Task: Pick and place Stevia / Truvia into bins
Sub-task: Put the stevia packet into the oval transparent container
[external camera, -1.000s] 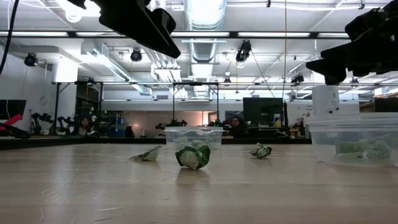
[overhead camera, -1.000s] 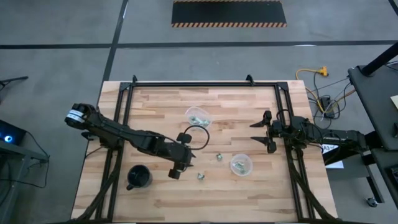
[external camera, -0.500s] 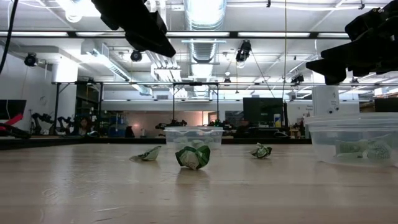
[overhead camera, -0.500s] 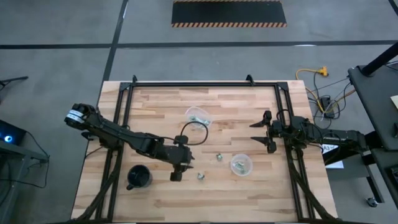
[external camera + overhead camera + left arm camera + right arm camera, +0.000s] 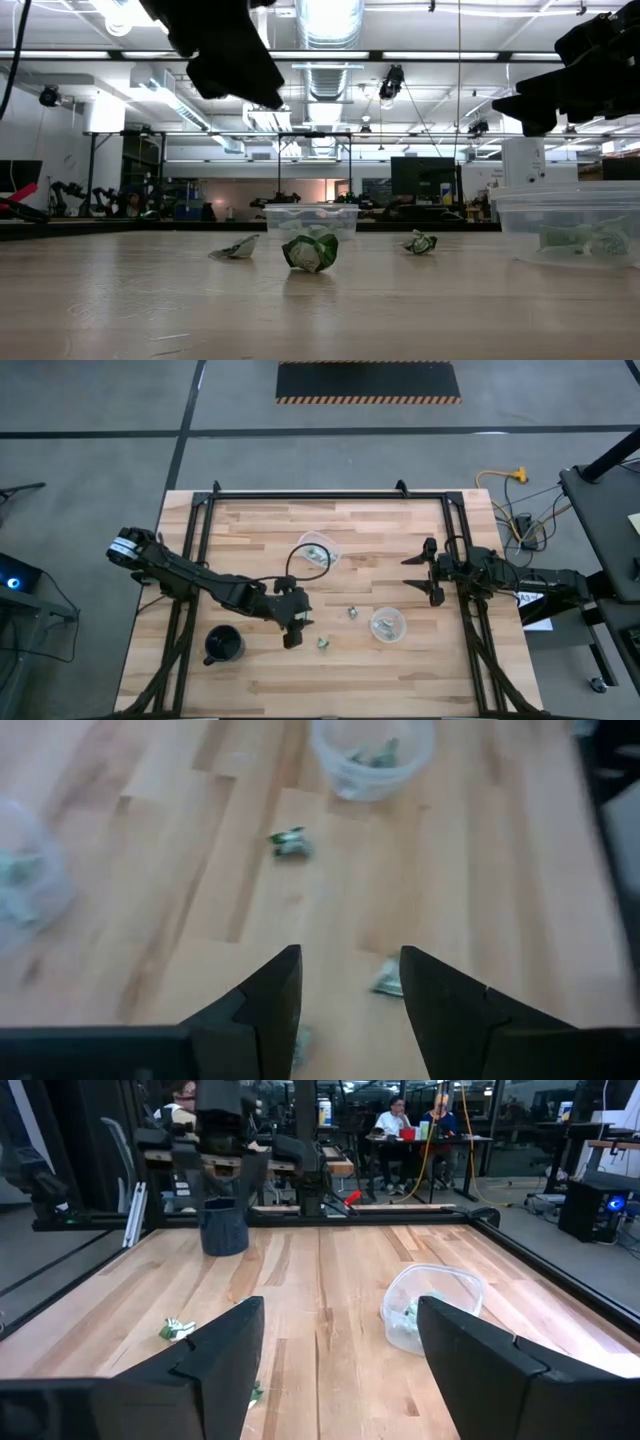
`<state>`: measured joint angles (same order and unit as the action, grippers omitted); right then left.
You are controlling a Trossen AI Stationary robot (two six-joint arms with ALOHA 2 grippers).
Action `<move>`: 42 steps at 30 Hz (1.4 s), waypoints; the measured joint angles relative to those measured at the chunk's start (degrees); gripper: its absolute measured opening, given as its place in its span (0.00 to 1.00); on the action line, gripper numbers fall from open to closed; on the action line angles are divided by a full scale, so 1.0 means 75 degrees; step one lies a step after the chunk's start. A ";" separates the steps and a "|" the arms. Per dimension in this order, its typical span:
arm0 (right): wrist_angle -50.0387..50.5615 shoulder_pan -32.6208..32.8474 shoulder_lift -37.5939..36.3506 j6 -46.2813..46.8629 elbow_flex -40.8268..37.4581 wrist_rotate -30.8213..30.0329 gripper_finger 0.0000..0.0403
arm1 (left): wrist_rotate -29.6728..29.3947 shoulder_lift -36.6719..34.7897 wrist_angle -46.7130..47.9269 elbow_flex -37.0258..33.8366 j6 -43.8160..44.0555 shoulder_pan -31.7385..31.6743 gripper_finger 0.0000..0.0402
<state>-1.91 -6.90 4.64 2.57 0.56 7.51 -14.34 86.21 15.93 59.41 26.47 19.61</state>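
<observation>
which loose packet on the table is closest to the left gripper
The packet almost under the left gripper. The other two loose packets lie farther right, one of them beside the nearer clear cup.

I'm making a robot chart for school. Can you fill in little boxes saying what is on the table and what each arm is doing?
table: pale wooden top
loose green-and-white paper packets: three
clear round plastic cups: two, and, both holding packets
black mug-like cup, near left arm
left gripper: open above loose packets
right gripper: open, waiting at right edge
</observation>
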 joint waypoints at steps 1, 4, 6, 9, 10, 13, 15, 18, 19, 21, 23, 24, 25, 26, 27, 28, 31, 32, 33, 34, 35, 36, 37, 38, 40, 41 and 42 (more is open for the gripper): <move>0.0000 -0.0002 0.0000 0.0003 0.0000 0.0000 0.63 | -0.0155 0.0058 0.0005 -0.0005 0.0016 -0.0007 0.38; 0.0000 0.0000 0.0002 0.0000 0.0000 -0.0001 0.64 | -0.0498 0.0301 -0.0091 0.0034 0.0035 -0.0086 0.38; 0.0000 -0.0002 0.0000 0.0001 0.0000 -0.0005 0.63 | -0.0546 0.0481 -0.0099 0.0082 0.0114 -0.0127 0.38; 0.0000 -0.0003 0.0000 0.0000 0.0000 -0.0003 0.62 | -0.0547 0.0686 -0.0192 0.0198 0.0482 -0.0186 0.38; 0.0000 -0.0003 0.0000 0.0000 0.0000 -0.0003 0.62 | -0.0551 0.0753 -0.0192 0.0262 0.0612 -0.0202 0.38; 0.0000 -0.0003 0.0003 0.0002 -0.0002 -0.0004 0.62 | -0.0737 0.0895 -0.0107 0.0473 0.0824 -0.0209 0.38; 0.0000 0.0000 0.0000 0.0002 -0.0003 -0.0003 0.62 | -0.1120 0.0974 -0.0024 0.0684 0.0841 -0.0197 0.36; 0.0000 -0.0003 0.0003 0.0003 -0.0003 -0.0003 0.62 | -0.1477 0.1004 0.0157 0.0952 0.1026 -0.0115 0.33; 0.0000 0.0000 0.0000 0.0000 0.0000 -0.0003 0.63 | -0.1455 0.1037 0.0155 0.1058 0.1117 -0.0097 0.31; 0.0001 -0.0003 0.0000 0.0002 -0.0003 -0.0002 0.63 | -0.1341 0.1069 0.0191 0.1173 0.1341 -0.0054 0.29; 0.0001 -0.0002 0.0000 0.0000 -0.0003 0.0001 0.63 | -0.1336 0.1123 0.0221 0.1208 0.1484 -0.0034 0.27; 0.0003 -0.0001 0.0001 0.0002 -0.0003 0.0002 0.63 | -0.1330 0.1168 0.0214 0.1213 0.1578 -0.0037 0.26; 0.0003 -0.0003 0.0006 0.0000 -0.0003 -0.0006 0.62 | -0.1331 0.1197 0.0230 0.1192 0.1670 -0.0040 0.25; 0.0003 -0.0003 0.0003 0.0003 -0.0003 -0.0004 0.62 | -0.1330 0.1219 0.0285 0.1166 0.1810 -0.0043 0.25; 0.0003 -0.0001 0.0000 0.0000 -0.0003 0.0000 0.62 | -0.1333 0.1253 0.0363 0.1160 0.1903 -0.0051 0.25; 0.0003 0.0000 0.0000 0.0000 -0.0003 0.0000 0.62 | -0.1344 0.1304 0.0446 0.1172 0.2055 -0.0057 0.25; 0.0003 0.0000 0.0000 0.0002 -0.0003 0.0000 0.61 | -0.1329 0.1406 0.0918 0.1224 0.2460 -0.0063 0.25; 0.0003 -0.0003 0.0000 0.0003 -0.0003 -0.0002 0.61 | -0.1338 0.1431 0.1010 0.1253 0.2622 -0.0063 0.25; 0.0003 -0.0002 0.0000 0.0000 -0.0003 -0.0002 0.61 | -0.1333 0.1438 0.1077 0.1282 0.2787 -0.0063 0.25; 0.0003 0.0000 0.0001 0.0002 -0.0003 0.0000 0.62 | -0.1330 0.1438 0.1215 0.1323 0.2902 -0.0063 0.25; 0.0003 -0.0003 0.0006 0.0002 -0.0003 -0.0001 0.62 | -0.1333 0.1438 0.1348 0.1370 0.3029 -0.0063 0.25; 0.0003 -0.0002 0.0005 0.0002 -0.0003 -0.0002 0.62 | -0.1335 0.1438 0.1437 0.1438 0.3039 -0.0063 0.25; 0.0003 0.0000 0.0002 0.0000 -0.0003 0.0000 0.62 | -0.1336 0.1438 0.1426 0.1489 0.3041 -0.0056 0.25; 0.0003 0.0000 0.0000 0.0000 -0.0003 0.0000 0.62 | -0.1338 0.1451 0.1417 0.1553 0.3048 -0.0049 0.25; 0.0000 -0.0001 0.0000 0.0001 -0.0003 0.0000 0.63 | -0.1346 0.1499 0.1414 0.1703 0.3051 -0.0015 0.25; 0.0003 0.0000 0.0003 0.0002 -0.0003 0.0000 0.63 | -0.1345 0.1572 0.1416 0.1795 0.3037 0.0008 0.25; 0.0003 -0.0003 0.0003 0.0001 -0.0003 -0.0003 0.63 | -0.1341 0.1657 0.1398 0.1896 0.3027 0.0035 0.25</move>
<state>-1.89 -6.92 4.67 2.58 0.54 7.49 -24.39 98.64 26.41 73.64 49.18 19.87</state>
